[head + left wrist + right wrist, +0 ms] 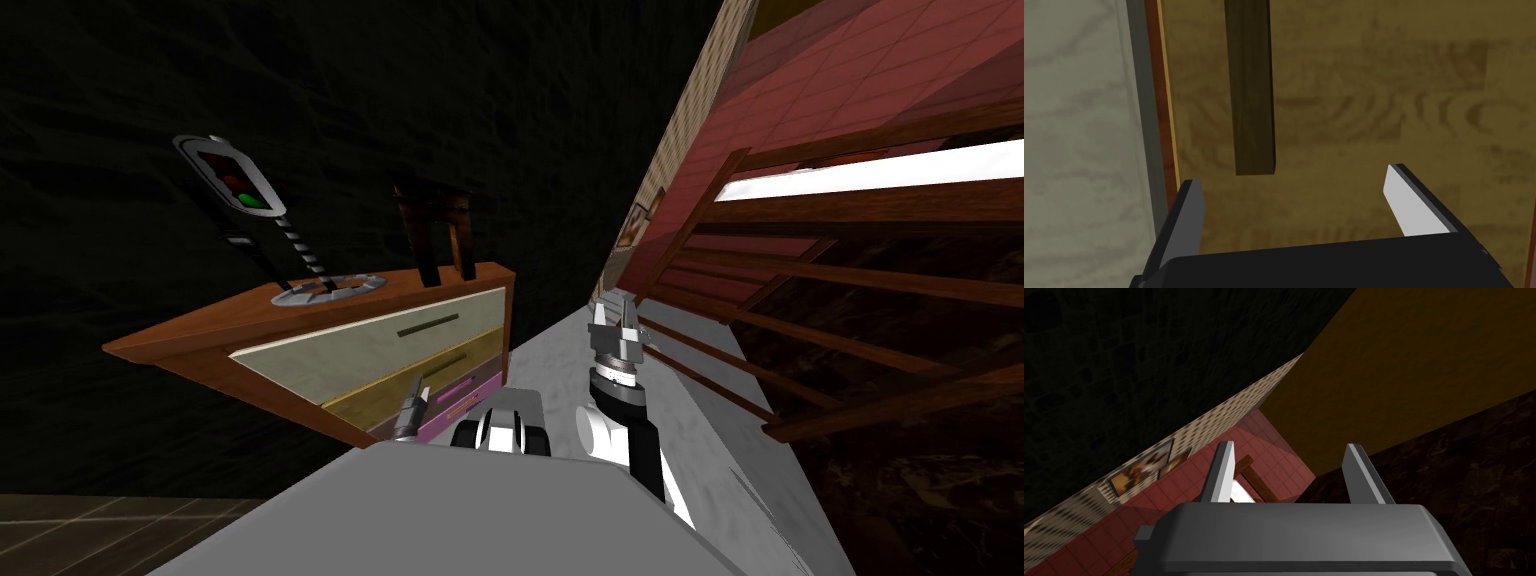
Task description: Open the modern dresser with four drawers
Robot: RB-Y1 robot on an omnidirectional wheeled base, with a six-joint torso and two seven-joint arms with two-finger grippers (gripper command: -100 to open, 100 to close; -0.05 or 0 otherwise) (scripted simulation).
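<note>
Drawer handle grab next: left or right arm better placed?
Left. The left gripper is open at the dresser, facing the tan drawer front, with the dark handle ending just ahead of it. The right gripper, also open, is raised beside the dresser and points away from it.
</note>
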